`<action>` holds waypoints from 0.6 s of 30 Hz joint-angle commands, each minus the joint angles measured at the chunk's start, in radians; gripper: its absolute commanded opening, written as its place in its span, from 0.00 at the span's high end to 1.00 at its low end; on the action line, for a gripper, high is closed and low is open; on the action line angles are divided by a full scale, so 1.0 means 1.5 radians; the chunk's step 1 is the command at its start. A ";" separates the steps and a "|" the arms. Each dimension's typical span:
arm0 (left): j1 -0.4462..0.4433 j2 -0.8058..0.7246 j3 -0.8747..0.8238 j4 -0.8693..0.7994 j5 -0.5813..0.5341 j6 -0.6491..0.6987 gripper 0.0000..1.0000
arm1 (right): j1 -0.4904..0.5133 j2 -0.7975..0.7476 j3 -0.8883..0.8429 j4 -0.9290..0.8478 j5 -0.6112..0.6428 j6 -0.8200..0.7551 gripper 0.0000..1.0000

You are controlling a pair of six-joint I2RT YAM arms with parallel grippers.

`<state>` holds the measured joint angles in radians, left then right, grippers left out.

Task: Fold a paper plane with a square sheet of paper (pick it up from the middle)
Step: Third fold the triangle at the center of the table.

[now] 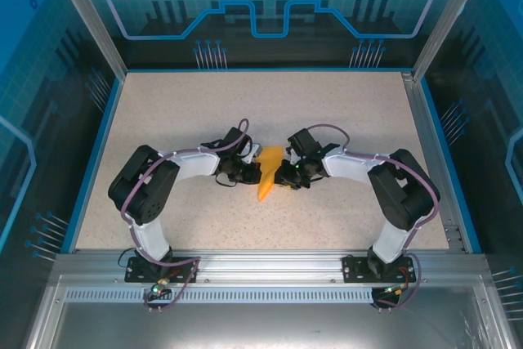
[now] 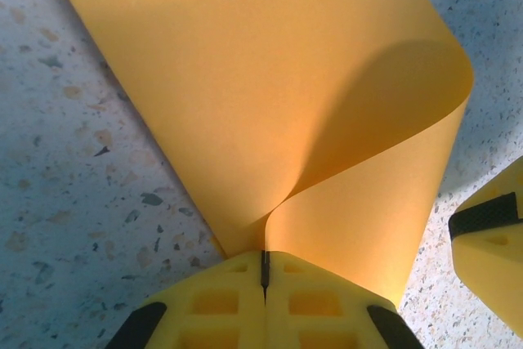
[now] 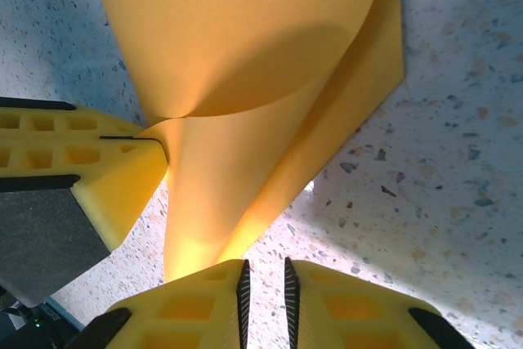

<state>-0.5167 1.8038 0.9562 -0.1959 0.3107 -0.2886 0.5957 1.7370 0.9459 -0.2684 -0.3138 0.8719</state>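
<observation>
The speckled tabletop [image 1: 343, 120] has both arms reaching in to its middle. The left arm [image 1: 155, 185] comes from the left and the right arm [image 1: 392, 185] from the right. The orange paper [image 1: 268, 173] lies between them.

From above, the paper is a long shape that runs from near to far. Its wide end is far and its thin point is near. One flap curls up and over and is not pressed flat yet.

The left fingers [image 2: 221, 300] are shut tight on the paper's left edge, just where the curl starts. The right fingers [image 3: 188, 308] have only a thin gap, and the tabletop shows through it. They sit right at the paper's near right edge, and I cannot tell if they touch it.

I think the next move is to flatten the curl. The left fingers look closest to it.
</observation>
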 commanded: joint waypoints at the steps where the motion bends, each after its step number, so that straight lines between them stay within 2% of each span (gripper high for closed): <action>1: 0.005 0.020 0.017 -0.008 0.004 0.016 0.93 | 0.009 -0.016 -0.012 0.008 -0.001 0.009 0.79; 11: 0.005 0.024 0.013 -0.018 0.002 0.020 0.94 | 0.055 -0.048 -0.071 0.178 -0.068 0.062 0.87; 18: 0.004 0.026 0.016 -0.022 0.003 0.021 0.94 | 0.093 -0.007 -0.093 0.267 -0.080 0.105 0.88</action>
<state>-0.5167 1.8172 0.9722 -0.1974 0.3119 -0.2855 0.7181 1.6939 0.8257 0.0345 -0.4046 0.9852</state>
